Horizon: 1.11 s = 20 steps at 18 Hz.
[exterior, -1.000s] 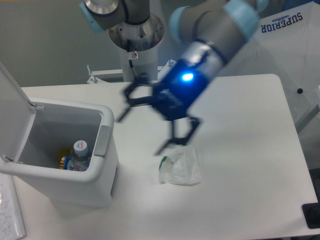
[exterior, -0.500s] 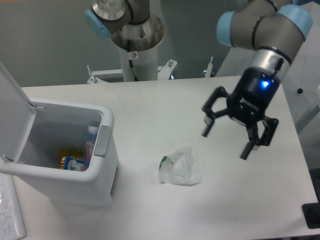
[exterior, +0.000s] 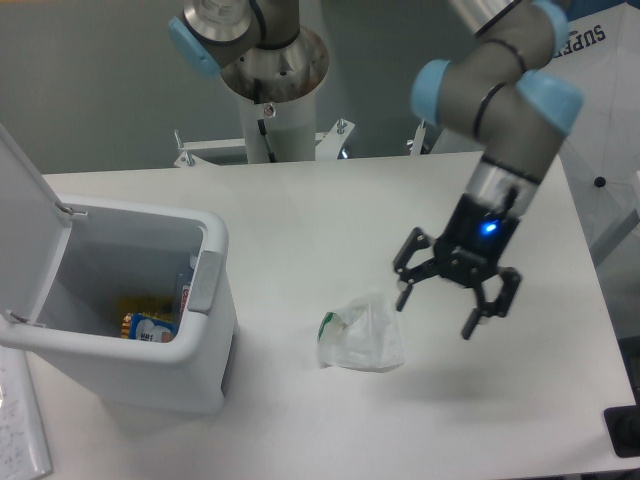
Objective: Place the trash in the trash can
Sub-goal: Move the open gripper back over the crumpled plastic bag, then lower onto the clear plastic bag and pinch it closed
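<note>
Wrapper (exterior: 360, 335) lies crumpled on the desk (exterior: 300, 230) toward its near edge, loose. Just right of it, gripper (exterior: 455, 298) hovers, fingers spread wide, holding nothing. Trash can (exterior: 140, 370) at near left corner, lid up; bottle (exterior: 184, 290) already inside. Open desk between wrapper and can.

A lab: pedestal-mounted robot arm (exterior: 500, 130) at white table (exterior: 300, 230).

Trash can (exterior: 150, 360) at table's (exterior: 300, 220) left, wrapper (exterior: 362, 335) mid-table, claw (exterior: 437, 310) right of wrapper
</note>
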Available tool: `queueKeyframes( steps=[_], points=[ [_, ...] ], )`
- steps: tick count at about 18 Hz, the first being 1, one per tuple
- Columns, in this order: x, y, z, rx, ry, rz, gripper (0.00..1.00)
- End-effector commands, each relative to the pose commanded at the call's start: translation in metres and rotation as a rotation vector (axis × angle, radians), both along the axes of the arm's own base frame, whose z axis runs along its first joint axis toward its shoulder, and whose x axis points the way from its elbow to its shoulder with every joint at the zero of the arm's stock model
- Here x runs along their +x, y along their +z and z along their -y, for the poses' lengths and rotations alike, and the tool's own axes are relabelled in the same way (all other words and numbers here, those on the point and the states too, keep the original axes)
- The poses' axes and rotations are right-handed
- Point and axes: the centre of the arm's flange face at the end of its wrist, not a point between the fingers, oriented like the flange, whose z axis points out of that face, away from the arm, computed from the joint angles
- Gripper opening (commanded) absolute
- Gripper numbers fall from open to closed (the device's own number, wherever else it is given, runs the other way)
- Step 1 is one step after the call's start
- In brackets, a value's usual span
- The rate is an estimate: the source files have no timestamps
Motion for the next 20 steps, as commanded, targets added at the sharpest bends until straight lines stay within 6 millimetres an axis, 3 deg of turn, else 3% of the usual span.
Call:
queueKeyframes(
  steps=[5,9,16,18,19,20],
  points=[
    [0.035,-0.041,-0.027,-0.258,-0.068,-0.079,1.00],
    [0.055,-0.053,-0.040,-0.310,-0.102,-0.088,1.00],
    [0.111,-0.082,-0.056,-0.393,-0.183,-0.075,1.00],
    [0.114,-0.086,-0.055,-0.446,-0.190,-0.107,0.90],
    [0.116,-0.086,-0.057,-0.452,-0.195,-0.113,0.72],
    [0.117,-0.085,-0.057,-0.454,-0.196,-0.111,0.46]
  ],
)
